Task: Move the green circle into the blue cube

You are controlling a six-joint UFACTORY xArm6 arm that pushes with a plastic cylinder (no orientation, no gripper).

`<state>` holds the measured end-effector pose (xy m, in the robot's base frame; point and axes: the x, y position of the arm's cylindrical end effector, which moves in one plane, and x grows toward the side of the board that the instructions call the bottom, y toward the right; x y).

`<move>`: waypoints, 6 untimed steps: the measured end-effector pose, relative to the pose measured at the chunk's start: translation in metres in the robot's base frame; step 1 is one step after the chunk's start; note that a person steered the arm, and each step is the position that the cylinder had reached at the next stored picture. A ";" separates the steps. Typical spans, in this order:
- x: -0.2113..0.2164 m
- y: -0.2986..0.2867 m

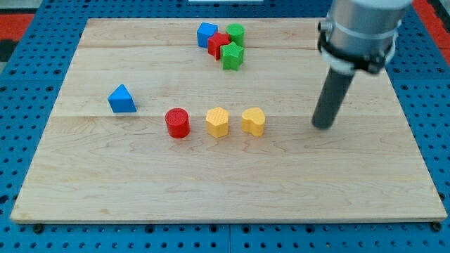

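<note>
Resting on a pale wooden surface [140, 169] with visible grain are smooth plastic blocks. At the view's top, the blue cube [206, 34], a red block [219, 44] of unclear shape, the green circle [236, 33] and a green star-like block [232, 56] crowd together — the circle partly hidden behind the red one. Lower down sit a blue triangle [121, 100], red cylinder [177, 122], yellow hexagon [218, 121] and yellow heart [254, 121]. There is no gripper; my tip [323, 125] — a dark rod's end — touches the surface, well right of the heart.
</note>
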<state>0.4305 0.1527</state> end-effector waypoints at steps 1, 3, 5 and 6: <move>-0.087 -0.003; -0.192 -0.115; -0.195 -0.202; -0.195 -0.214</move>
